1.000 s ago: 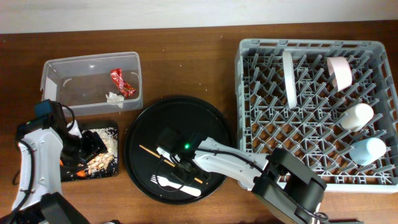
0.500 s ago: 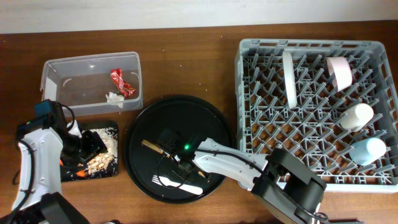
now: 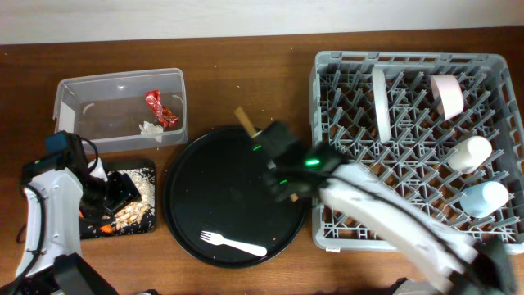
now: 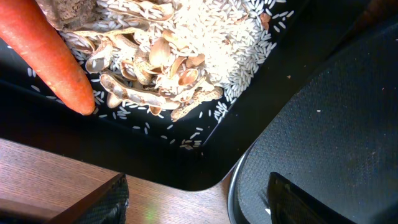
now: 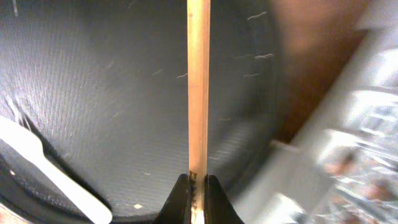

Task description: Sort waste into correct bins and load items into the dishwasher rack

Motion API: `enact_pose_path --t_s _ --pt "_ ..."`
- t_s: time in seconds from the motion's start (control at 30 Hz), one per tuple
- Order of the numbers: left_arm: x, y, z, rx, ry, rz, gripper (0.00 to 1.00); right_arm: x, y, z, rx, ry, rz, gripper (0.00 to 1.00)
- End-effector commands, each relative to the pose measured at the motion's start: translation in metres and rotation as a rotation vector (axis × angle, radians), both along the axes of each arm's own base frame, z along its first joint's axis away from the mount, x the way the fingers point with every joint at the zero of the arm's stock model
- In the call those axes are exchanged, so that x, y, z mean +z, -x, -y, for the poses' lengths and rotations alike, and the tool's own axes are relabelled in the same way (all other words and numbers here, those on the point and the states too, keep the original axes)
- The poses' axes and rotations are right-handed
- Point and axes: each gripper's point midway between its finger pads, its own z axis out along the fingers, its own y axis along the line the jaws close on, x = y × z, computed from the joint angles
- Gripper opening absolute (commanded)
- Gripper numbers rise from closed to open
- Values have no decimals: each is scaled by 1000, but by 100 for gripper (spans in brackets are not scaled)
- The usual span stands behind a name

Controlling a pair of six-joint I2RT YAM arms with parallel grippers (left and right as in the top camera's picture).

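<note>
One chopstick (image 5: 199, 87) is clamped in the right gripper (image 5: 198, 182); the left gripper (image 4: 200, 200) gapes, empty.

Smooth wooden chopsticks (image 5: 198, 93), matt textured black tray (image 5: 112, 81), white plastic fork (image 5: 65, 185)

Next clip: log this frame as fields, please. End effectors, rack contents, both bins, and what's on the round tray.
right end effector: shut on chopsticks, held over round black tray
left end effector: open, empty, above flat black tray corner
dishwasher rack: plate, bowl, whitish cup, light blue cup
clear tub: red wrapper, tissue
flat black tray: carrot, peanut shells, rice
round black tray: white fork
</note>
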Motion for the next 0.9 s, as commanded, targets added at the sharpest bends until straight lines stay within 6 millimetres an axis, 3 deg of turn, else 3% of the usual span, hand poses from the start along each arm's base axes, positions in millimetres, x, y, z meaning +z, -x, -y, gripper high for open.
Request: enact_pose_path --t_s 0.0,0.1,0.23,0.37,0.57,0.7,0.77,0.87 --pt "4 -4 -2 -17 -13 21 71 36 -12 54 -157 -18 50 4" --pt "4 -4 -2 -17 -14 25 71 33 -12 98 -270 26 -7 4" --pt "4 -5 -2 -17 -15 26 71 5 -4 122 -336 57 -112 4" --pt "4 -5 -2 -17 -15 26 71 -27 5 123 -359 61 -160 4" --pt "4 -5 -2 -17 -15 26 71 -61 16 104 -325 -43 -218 5" --pt "4 -5 -2 -17 -15 26 71 -63 12 103 -325 -52 -197 7" --pt "4 -5 -2 -17 -15 26 71 -62 9 102 -324 -60 -185 27" --pt "4 -5 -2 -17 -15 25 71 -62 8 101 -323 -62 -181 26"
